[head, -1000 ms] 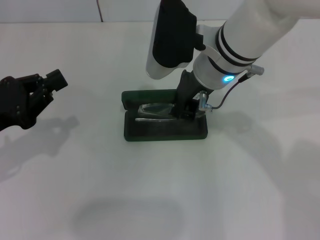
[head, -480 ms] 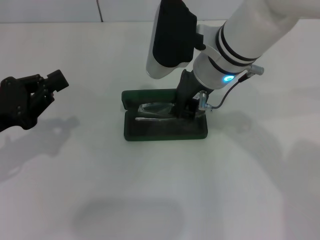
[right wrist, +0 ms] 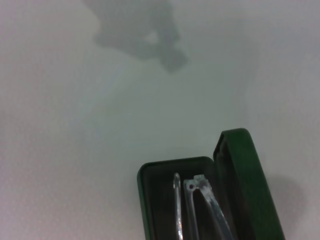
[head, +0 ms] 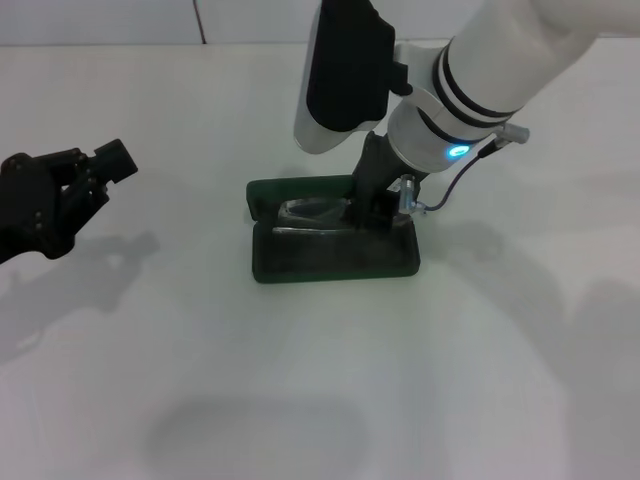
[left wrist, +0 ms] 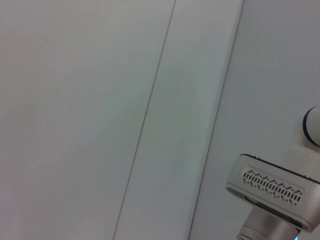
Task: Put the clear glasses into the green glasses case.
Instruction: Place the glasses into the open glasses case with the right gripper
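Observation:
The green glasses case [head: 330, 260] lies open in the middle of the white table, its lid [head: 298, 189] standing up at the far side. The clear glasses [head: 310, 213] rest in the tray close to the lid, one thin temple arm reaching toward the left end. My right gripper [head: 368, 218] reaches down into the case's right half and is shut on the clear glasses. In the right wrist view the case [right wrist: 146, 200] shows with its lid [right wrist: 247, 170], and the glasses' temple arms [right wrist: 202, 192] lie inside. My left gripper [head: 100, 165] hangs parked at the far left.
The white right arm and its wrist housing [head: 345, 75] loom over the back of the case. That housing [left wrist: 272, 190] also shows in the left wrist view. Bare white table [head: 300, 400] surrounds the case on all sides.
The right gripper has shifted slightly toward the lid, and the glasses moved with it. The case nudged a little to the right. The left arm has stayed still.

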Robot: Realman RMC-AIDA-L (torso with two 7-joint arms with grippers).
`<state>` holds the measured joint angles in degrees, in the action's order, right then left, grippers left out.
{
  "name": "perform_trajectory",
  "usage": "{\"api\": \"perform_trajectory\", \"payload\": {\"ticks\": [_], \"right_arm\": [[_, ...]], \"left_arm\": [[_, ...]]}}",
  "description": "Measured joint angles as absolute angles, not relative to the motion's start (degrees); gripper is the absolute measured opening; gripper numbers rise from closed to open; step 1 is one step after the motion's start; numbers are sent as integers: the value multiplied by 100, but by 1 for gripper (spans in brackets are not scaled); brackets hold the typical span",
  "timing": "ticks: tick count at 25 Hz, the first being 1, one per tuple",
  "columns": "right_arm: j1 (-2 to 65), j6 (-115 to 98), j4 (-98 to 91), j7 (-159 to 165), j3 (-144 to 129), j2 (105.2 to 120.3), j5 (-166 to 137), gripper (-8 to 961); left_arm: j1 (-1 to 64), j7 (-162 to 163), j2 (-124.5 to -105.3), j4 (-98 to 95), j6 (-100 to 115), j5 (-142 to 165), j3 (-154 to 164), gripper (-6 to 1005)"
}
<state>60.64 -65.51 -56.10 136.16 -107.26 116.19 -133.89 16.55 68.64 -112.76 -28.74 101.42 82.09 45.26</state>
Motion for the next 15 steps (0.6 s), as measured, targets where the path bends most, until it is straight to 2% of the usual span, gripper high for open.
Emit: {"api": "perform_trajectory", "payload": {"ticks": [15], "right_arm": [[6068, -6501, -5633, 13605, -10758, 11619, -13396, 145]], "left_arm": [[1687, 6864, -11268, -2874, 10142, 8209, 4526, 80]]}}
